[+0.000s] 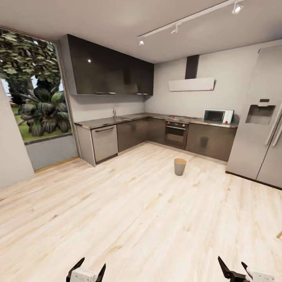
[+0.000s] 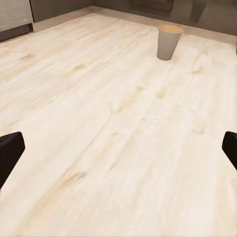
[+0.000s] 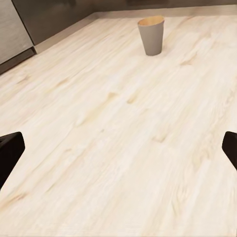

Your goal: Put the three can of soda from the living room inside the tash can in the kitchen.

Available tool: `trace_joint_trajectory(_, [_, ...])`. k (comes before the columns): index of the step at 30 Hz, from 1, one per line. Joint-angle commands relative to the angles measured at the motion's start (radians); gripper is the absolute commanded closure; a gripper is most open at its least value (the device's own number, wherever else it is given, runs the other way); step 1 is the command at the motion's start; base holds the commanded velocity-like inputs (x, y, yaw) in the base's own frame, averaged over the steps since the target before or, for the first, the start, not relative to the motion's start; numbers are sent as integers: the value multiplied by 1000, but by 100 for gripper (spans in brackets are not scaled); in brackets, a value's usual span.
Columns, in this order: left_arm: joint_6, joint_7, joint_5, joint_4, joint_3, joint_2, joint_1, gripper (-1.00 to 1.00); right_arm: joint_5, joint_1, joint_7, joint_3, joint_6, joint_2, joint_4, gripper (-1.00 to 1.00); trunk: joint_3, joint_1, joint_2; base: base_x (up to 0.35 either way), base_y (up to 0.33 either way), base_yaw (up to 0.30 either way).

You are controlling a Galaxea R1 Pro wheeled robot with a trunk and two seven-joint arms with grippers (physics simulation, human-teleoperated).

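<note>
The room is bright, with ceiling lamps (image 1: 237, 8) glowing. Daylight comes through the big window (image 1: 35, 90). The edges look stretched.

A kitchen scene containing one trash can (image 1: 180, 166), pale grey and round, on the wood floor. One microwave (image 1: 217, 116), one built-in oven (image 1: 176, 134), one refrigerator (image 1: 260, 117) and one range hood (image 1: 192, 84). Three ceiling spotlights (image 1: 176, 28) on one track. Two robot grippers, left (image 1: 86, 271) and right (image 1: 234, 271).
</note>
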Motion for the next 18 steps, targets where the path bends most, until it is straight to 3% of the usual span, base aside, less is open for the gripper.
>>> trace_joint_trajectory(1, [0, 0, 0, 0, 0, 0, 0, -100, 0, 0, 0, 0, 0, 0, 0, -100, -2, 0, 0, 326, 54, 0])
trace_joint_trajectory(10, [0, 0, 0, 0, -1, 0, -1, -100, 0, 0, 1, -1, -1, 0, 0, -100, -15, 0, 0, 326, 15, -7])
trace_joint_trajectory(18, [1, 0, 0, 0, -2, 0, -1, -100, 0, 0, 1, -1, -1, 0, 0, -100, -20, 0, 0, 326, 1, -182])
